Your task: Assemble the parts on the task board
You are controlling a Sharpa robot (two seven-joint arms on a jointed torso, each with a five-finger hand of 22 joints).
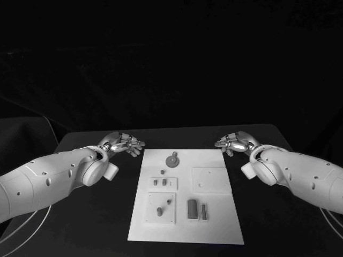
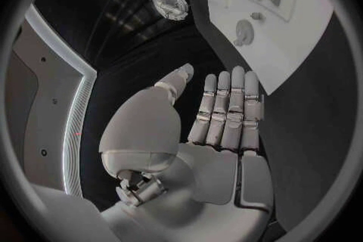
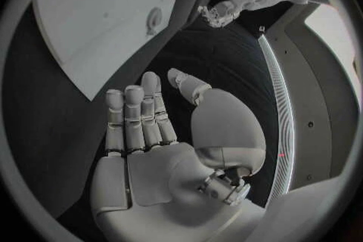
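Both hands, left [image 1: 125, 144] and right [image 1: 233, 143], hover spread and holding nothing at either far corner of the board [image 1: 218, 230] between them, where grey parts [image 1: 192, 209] lie or stand, how many seated unclear.

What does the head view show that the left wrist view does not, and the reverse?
Head view only: the white rectangular task board whole, down to the two dark grey upright blocks near its front. Left wrist view only: the left robot hand from behind, palm open, fingers straight. Both: the round grey disc part and the right robot hand.
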